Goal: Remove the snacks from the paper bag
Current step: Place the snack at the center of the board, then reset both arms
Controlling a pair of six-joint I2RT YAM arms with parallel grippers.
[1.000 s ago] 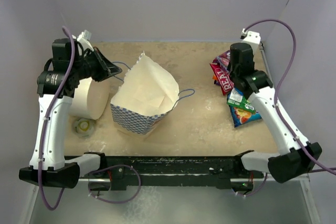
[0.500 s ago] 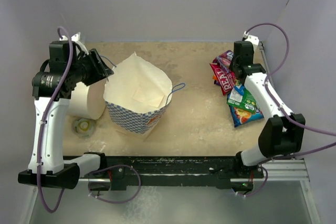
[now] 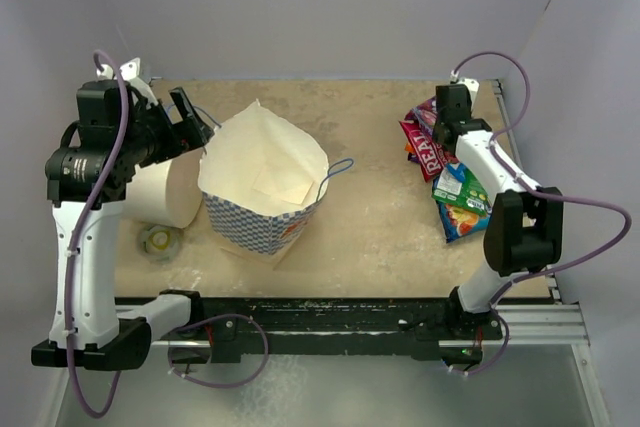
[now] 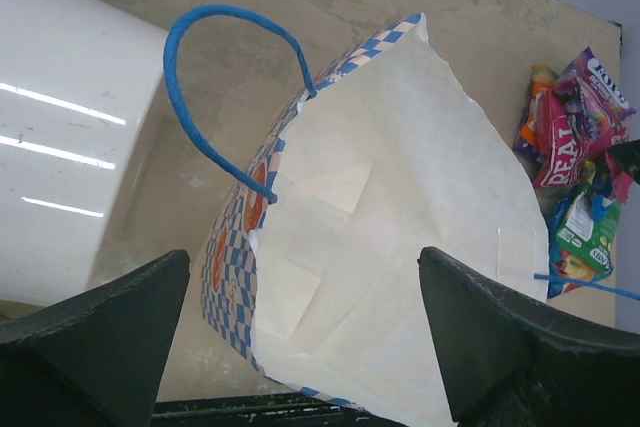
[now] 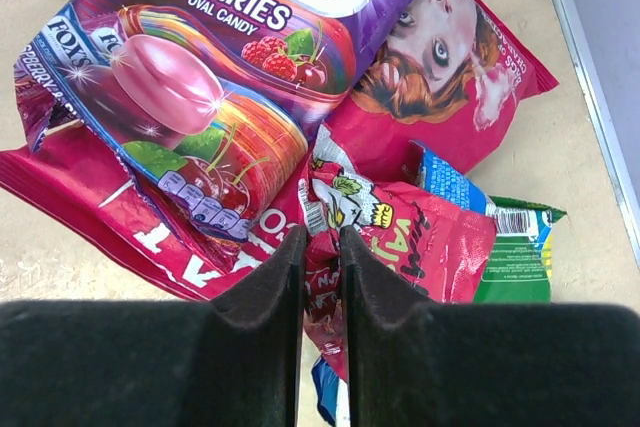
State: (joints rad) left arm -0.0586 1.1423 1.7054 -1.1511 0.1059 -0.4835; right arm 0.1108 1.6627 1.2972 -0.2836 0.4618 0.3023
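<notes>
The paper bag (image 3: 262,182) stands left of centre, checkered outside, its cream inside (image 4: 400,247) showing with no packet visible in it. My left gripper (image 3: 195,119) hangs open at the bag's left rim, and its jaws (image 4: 303,257) stand wide with nothing between them. The snacks (image 3: 445,172) lie in a pile at the far right. My right gripper (image 3: 438,135) hovers low over that pile. Its jaws (image 5: 322,237) are nearly together, with the crumpled edge of a red packet (image 5: 400,237) pinched between them. A purple berries packet (image 5: 230,57) and a magenta one (image 5: 450,57) lie beside it.
A large white cylinder (image 3: 165,187) lies on its side just left of the bag (image 4: 60,177). A small yellowish round object (image 3: 160,240) sits in front of it. The bag's blue cord handles (image 4: 200,137) loop outward on both sides (image 3: 340,172). Walls close in the table.
My left gripper has opened and let go of the bag's left handle, and the bag's mouth now stands rounder. The right arm has folded back while its gripper stayed over the snack pile.
</notes>
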